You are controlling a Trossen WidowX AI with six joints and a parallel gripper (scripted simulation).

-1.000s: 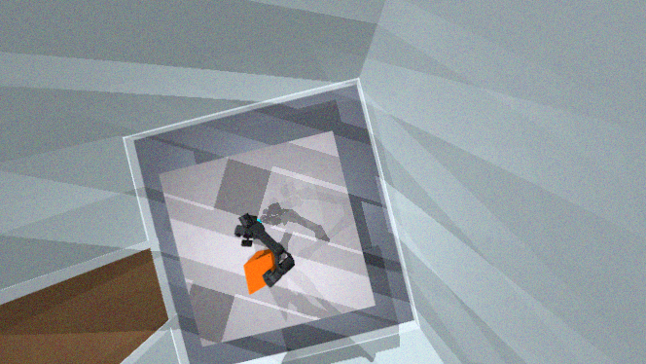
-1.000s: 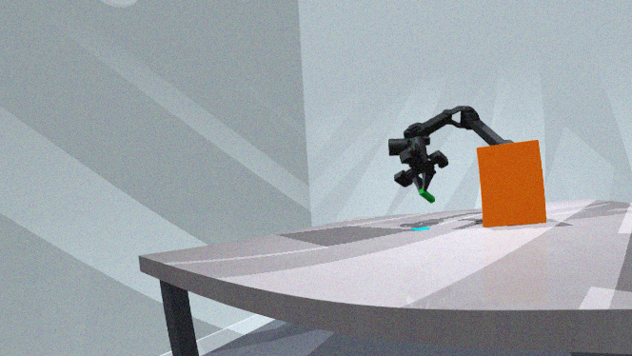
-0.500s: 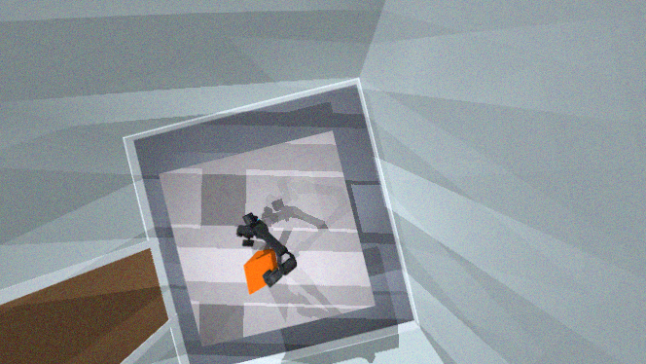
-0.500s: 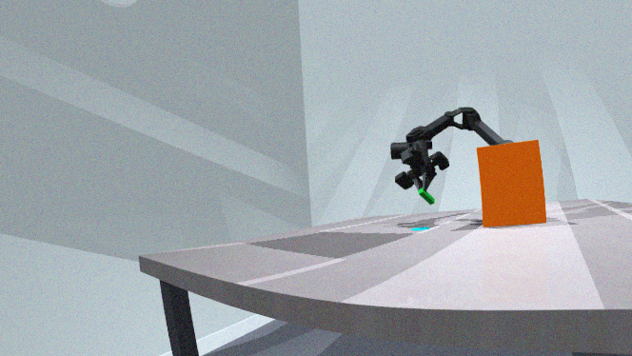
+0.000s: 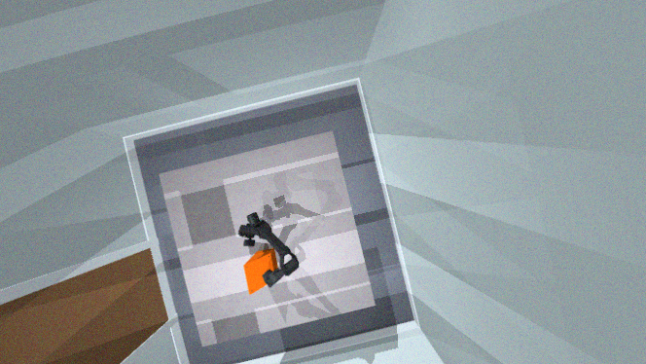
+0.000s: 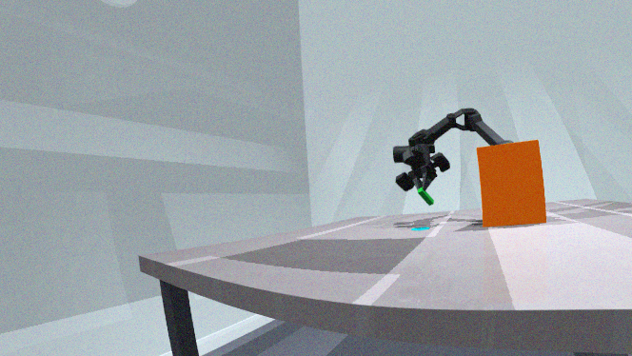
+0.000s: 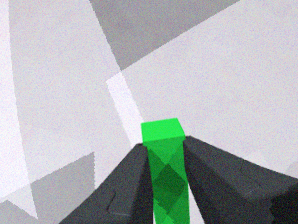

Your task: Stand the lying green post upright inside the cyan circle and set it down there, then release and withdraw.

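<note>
The green post point(image 6: 424, 196) is clamped between the nearly closed fingers of the gripper point(image 6: 421, 187) and is held tilted in the air, well above the table point(image 6: 333, 286). The cyan circle point(image 6: 419, 229) is marked on the table below it. An orange block point(image 6: 511, 183) is positioned upright near the arm.

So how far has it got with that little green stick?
Done: the green post is picked up, pinched in the gripper jaws, well above the table. In hand: it hangs tilted, not upright, near the cyan circle. Left: straighten it, lower it onto the circle, let go, pull away.
</note>
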